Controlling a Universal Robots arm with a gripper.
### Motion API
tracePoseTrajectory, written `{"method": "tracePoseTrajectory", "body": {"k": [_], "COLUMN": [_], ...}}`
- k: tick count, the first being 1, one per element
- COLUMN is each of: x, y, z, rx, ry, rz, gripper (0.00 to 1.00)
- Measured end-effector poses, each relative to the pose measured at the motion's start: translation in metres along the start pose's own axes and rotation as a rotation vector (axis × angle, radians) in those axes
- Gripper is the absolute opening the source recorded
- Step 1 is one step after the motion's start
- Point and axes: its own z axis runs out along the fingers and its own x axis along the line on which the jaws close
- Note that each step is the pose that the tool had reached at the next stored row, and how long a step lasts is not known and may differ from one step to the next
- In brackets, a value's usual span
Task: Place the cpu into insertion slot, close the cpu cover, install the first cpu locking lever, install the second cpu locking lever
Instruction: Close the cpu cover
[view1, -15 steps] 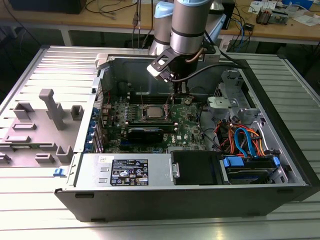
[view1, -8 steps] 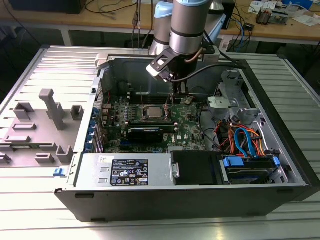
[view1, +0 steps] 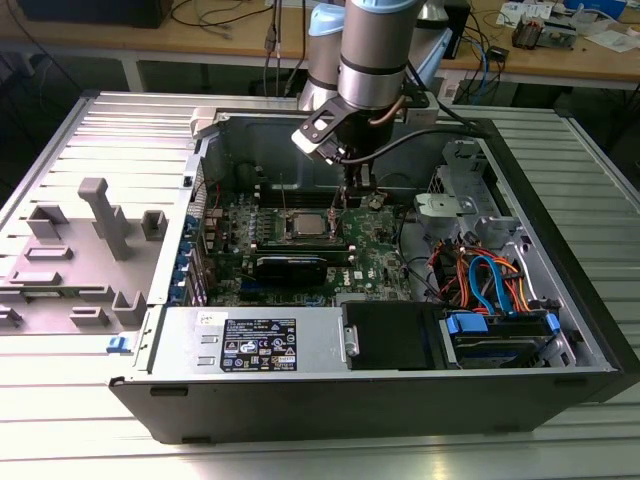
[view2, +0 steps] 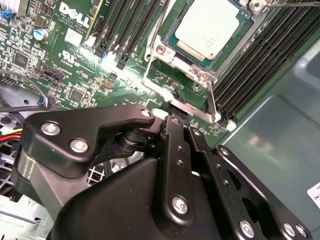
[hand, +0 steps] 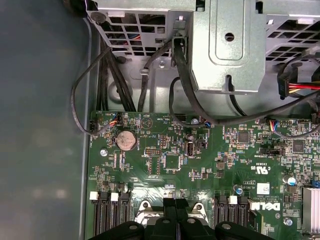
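The cpu (view2: 210, 27) lies flat in the insertion slot (view2: 171, 40) on the green motherboard, its silver top facing up; in the exterior view the cpu (view1: 305, 222) is mid-board. The cpu cover (view2: 200, 76) stands open at the socket's edge, with the chip uncovered. A thin locking lever (view2: 212, 97) runs along one side of the socket, and another rod (view2: 295, 4) crosses the far corner. My gripper (view2: 181, 120) hovers just off the socket's edge, fingers together with nothing seen between them. In the exterior view the gripper (view1: 352, 198) is to the cpu's right. The gripper (hand: 175, 207) also shows over the socket rim.
Long black memory slots (view2: 260, 55) flank the socket. A metal drive cage (hand: 225, 45) with black cables (hand: 180, 90) stands past the board's edge. The case wall (view2: 280, 130), a power supply (view1: 255, 345) and a grey fixture plate (view1: 90, 240) lie around.
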Motion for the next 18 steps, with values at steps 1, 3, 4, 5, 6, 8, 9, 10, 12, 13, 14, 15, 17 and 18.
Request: {"method": "tracePoseTrajectory", "body": {"k": [1,3,4,5,6,8,9,10,12,13,14,15,17,18], "x": [0.0000,0.0000,0.0000,0.0000,0.0000,0.0001,0.0001,0.0001,0.0001,0.0001,0.0001,0.0001,0.0001,0.0001], "y": [-0.0001,-0.0006,-0.0008,-0.0010,-0.0011,-0.0015,-0.0017,-0.0018,-0.0021,-0.0023,-0.0025,-0.0027,-0.0032,-0.0033], "z": [0.0000,0.0000,0.0000,0.0001,0.0001,0.0001,0.0001,0.0001,0.0002,0.0002,0.0002,0.0002,0.0003,0.0003], "rx": [0.0000,0.0000,0.0000,0.0000,0.0000,0.0000,0.0000,0.0000,0.0000,0.0000,0.0000,0.0000,0.0000,0.0000], "ry": [0.0000,0.0000,0.0000,0.0000,0.0000,0.0000,0.0000,0.0000,0.0000,0.0001,0.0000,0.0000,0.0000,0.0000], "rz": [0.000,0.000,0.000,0.000,0.000,0.000,0.000,0.000,0.000,0.000,0.000,0.000,0.000,0.000], "gripper": [0.11,0.11,0.11,0.11,0.11,0.11,0.11,0.11,0.11,0.11,0.11,0.11,0.11,0.11]}}
